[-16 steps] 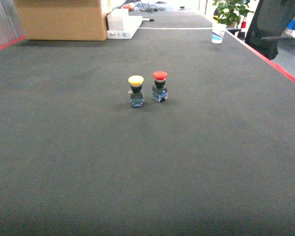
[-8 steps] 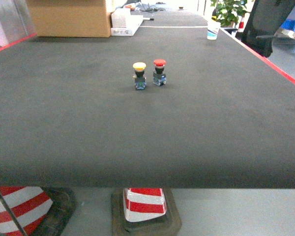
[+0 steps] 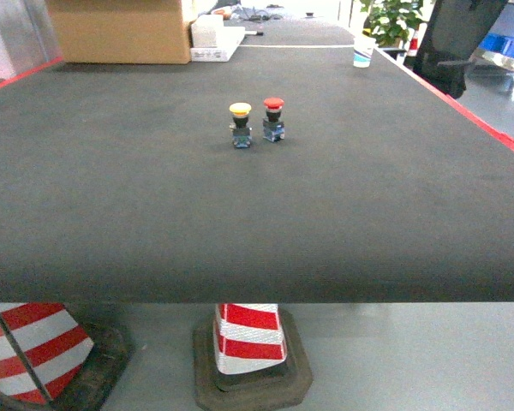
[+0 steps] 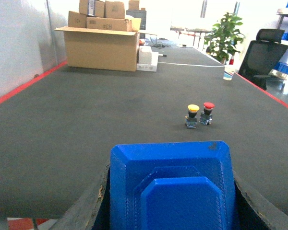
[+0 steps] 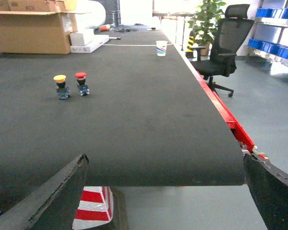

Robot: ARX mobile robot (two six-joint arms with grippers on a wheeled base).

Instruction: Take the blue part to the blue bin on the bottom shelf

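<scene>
Two push buttons, one yellow-capped (image 3: 240,125) and one red-capped (image 3: 273,119), stand side by side on the dark bench (image 3: 240,231) towards the upper middle of the head view. Neither belongs to this job.

The blue part (image 4: 170,191) fills the bottom centre of the left wrist view. It sits between the dark fingers (image 4: 89,211) of the left hand (image 4: 172,211), which looks clamped on it from both sides. The right hand (image 5: 164,163) is spread wide with nothing in it; its two fingers frame the lower corners of the right wrist view.

Blue bins on a shelf rack show only far off, at the upper right of the views, so the step in hand is judged to be carrying the part to the shelf.

- Hold the left hand's grip firm, with the part level and tucked in while the base travels. A broad moulded plastic piece can slip or twist if jolted.
- Steer clear of the bench edge and of the striped cones (image 3: 250,342) on the floor at the bottom of the head view.
- Keep the empty right hand out of the way.
- At the rack, find the blue bin first. Lower the part well inside its walls, clear of the front rail, before letting go.
</scene>
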